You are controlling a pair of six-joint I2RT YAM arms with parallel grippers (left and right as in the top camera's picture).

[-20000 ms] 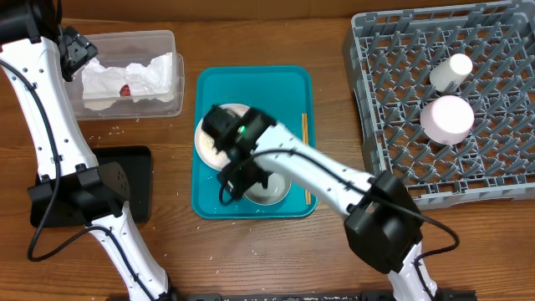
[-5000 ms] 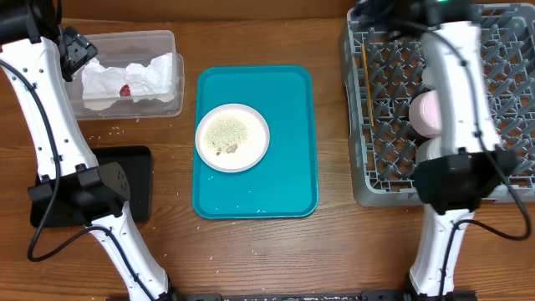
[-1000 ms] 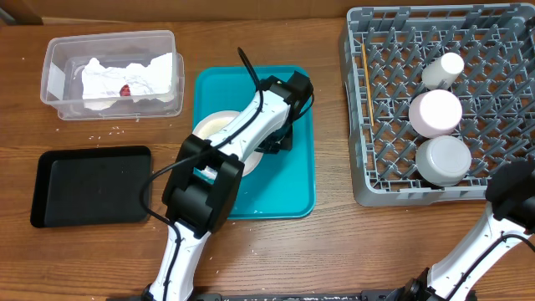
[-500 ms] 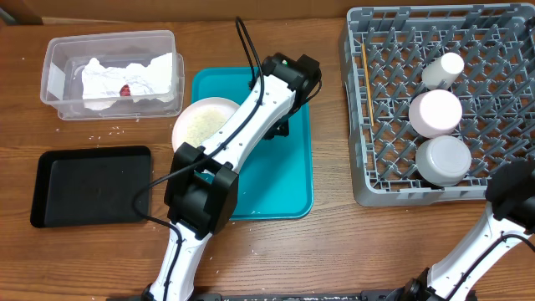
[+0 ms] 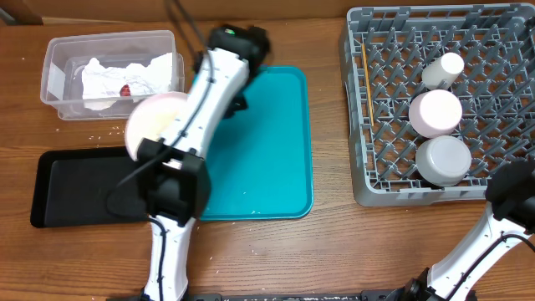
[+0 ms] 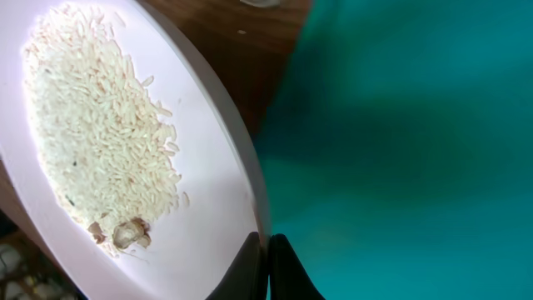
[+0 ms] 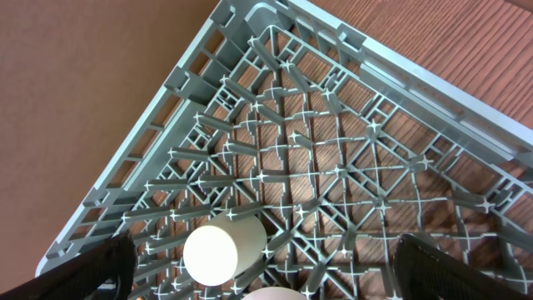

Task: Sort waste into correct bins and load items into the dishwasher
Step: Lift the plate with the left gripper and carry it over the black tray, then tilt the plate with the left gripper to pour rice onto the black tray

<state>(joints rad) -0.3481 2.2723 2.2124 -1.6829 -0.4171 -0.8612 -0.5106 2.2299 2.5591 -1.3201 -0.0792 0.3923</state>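
My left gripper (image 6: 268,268) is shut on the rim of the pale pink plate (image 6: 191,192), which is tilted and carries rice grains (image 6: 92,125) and a few food scraps (image 6: 125,235). Overhead, the plate (image 5: 155,121) hangs blurred left of the teal tray (image 5: 267,142), between the clear tub (image 5: 58,63) and the black tray (image 5: 75,184). The tub holds a crumpled napkin (image 5: 125,75) and a red sachet (image 5: 124,89). The grey dish rack (image 5: 393,100) holds the white cup (image 5: 444,70), pink saucer (image 5: 435,112), pale bowl (image 5: 444,160) and chopsticks (image 5: 365,79). My right gripper (image 7: 266,279) stands open above the rack (image 7: 333,167), near the cup (image 7: 221,250).
Loose rice grains (image 5: 109,131) lie on the wooden table below the tub. My left arm (image 5: 205,92) stretches across the teal tray's left edge. The right arm's elbow (image 5: 512,191) sits at the rack's front right corner.
The left arm has swung left, carrying the plate off the teal tray to the space between tub and black tray. The right arm has moved from the tray to above the rack.
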